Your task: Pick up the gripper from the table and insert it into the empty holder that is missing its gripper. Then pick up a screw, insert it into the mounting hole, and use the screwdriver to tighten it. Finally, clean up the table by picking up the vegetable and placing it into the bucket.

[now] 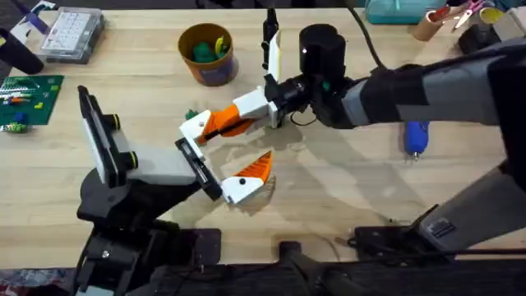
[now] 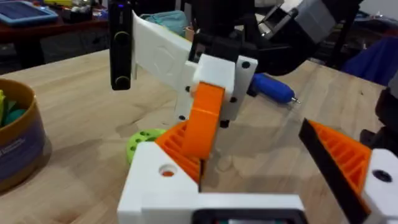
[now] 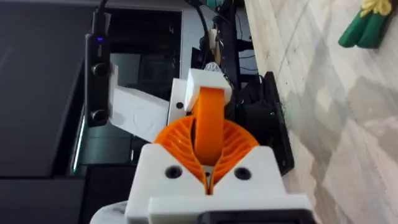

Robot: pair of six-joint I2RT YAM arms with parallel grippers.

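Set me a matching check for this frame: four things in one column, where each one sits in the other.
Things:
1 loose finger
2 bucket
3 blue screwdriver
4 fixed finger

Places:
A mounted on the holder
B lying on the table beside the right arm
C clamped in the right gripper
D far side of the table, toys inside

Pairs: 1-C, 2-D, 3-B, 4-A

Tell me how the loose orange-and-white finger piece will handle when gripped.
Probably stiff: the finger piece juts straight out of the right gripper without sagging. Likely light, since it is held by its orange tip alone. Its ridged tip should resist slipping between the ribbed pads, though the tapered wedge might squeeze out.
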